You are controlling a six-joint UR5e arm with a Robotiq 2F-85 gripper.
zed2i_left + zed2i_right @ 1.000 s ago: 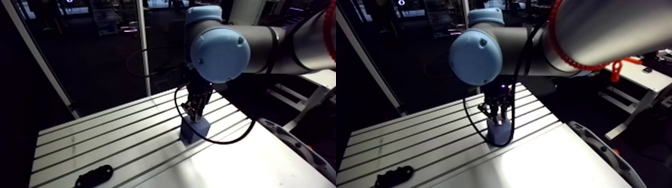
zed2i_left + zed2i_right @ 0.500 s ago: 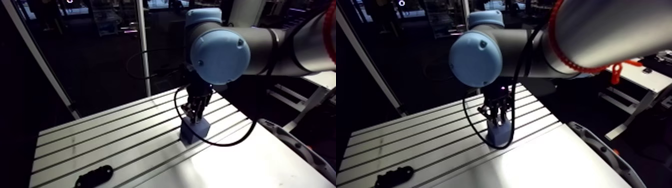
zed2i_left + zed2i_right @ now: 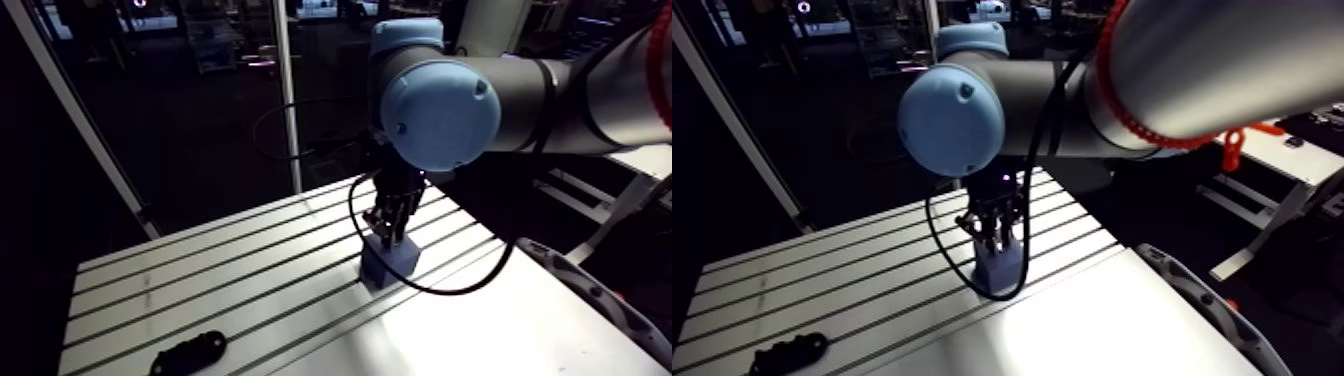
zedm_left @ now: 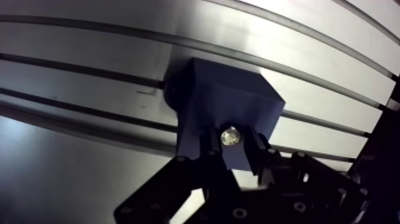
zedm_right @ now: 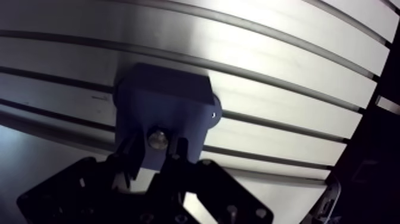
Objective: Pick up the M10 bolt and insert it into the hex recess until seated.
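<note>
Wrist view shows the gripper point(image 4: 233, 142) with its fingers point(image 4: 211, 143) clamped on the bolt point(image 4: 230, 136) between them, just over the block point(image 4: 229, 98); the arm view has barely shifted since just before, so the bolt seems not yet seated.

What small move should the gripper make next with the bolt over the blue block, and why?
Probably a short, straight descent, without loosening the grip. The gripper is shut on the M10 bolt, whose shiny end shows over the blue block. The recess is hidden under it, so go slowly.
</note>
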